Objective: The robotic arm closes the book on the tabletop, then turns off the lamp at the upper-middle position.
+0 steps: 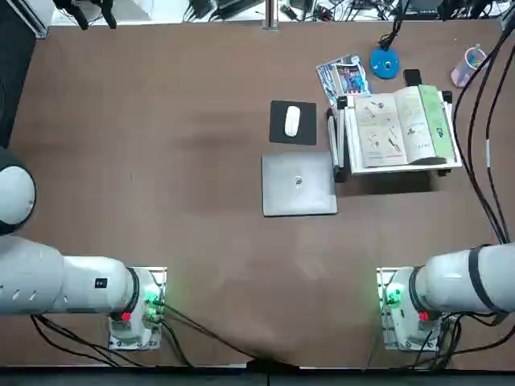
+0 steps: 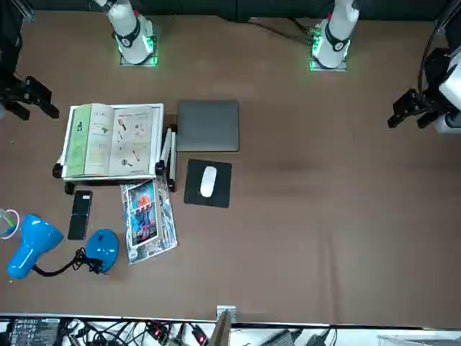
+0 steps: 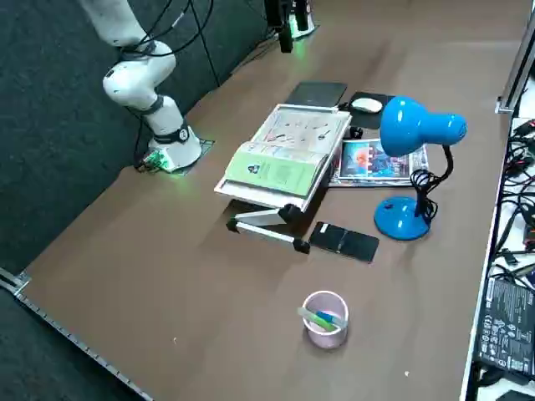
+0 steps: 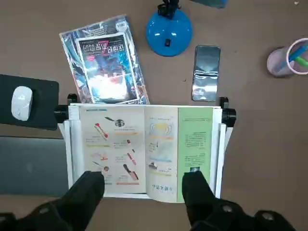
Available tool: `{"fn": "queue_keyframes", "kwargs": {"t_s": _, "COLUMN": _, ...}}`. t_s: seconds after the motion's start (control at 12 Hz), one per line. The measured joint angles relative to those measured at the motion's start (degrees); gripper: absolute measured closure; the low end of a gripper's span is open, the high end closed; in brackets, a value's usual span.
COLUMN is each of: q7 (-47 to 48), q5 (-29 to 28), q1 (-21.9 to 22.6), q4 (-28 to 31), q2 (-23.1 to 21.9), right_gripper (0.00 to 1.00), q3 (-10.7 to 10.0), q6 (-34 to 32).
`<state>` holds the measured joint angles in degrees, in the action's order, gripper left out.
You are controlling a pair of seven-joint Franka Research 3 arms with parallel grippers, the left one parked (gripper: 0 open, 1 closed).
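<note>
The book lies open on a white stand with black knobs, its white illustrated pages up and a light green flap on one side. It also shows as the book, the book and the book. The lamp has a round blue base just beyond the book, and its blue head rises on a black neck; lamp base, lamp. My right gripper hangs open above the book's near edge with nothing between its fingers; it also appears as the right gripper.
A glossy blue booklet and a black phone lie between book and lamp. A white mouse on a black pad and a closed grey laptop sit beside the stand. A pink cup stands near the table's right edge.
</note>
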<state>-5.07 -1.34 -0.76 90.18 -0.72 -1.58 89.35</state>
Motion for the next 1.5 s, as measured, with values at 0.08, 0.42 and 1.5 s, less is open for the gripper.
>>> {"fn": "queue_keyframes", "kwargs": {"t_s": 0.08, "q7": 0.02, "q5": 0.00, "q1": 0.00, "q4": 0.00, "q2": 0.00, "right_gripper": 0.00, "q3": 0.00, "q6": -0.01}}
{"fn": "queue_keyframes", "kwargs": {"t_s": 0.42, "q7": 0.28, "q5": 0.00, "q1": -0.02, "q4": -0.03, "q2": -0.10, "right_gripper": 0.00, "q3": -0.08, "q6": -0.05}}
{"fn": "queue_keyframes", "kwargs": {"t_s": 1.5, "q7": -9.26, "q5": -12.46, "q1": -10.21, "q4": 0.24, "q2": 5.31, "right_gripper": 0.00, "q3": -3.09, "q6": -2.40}}
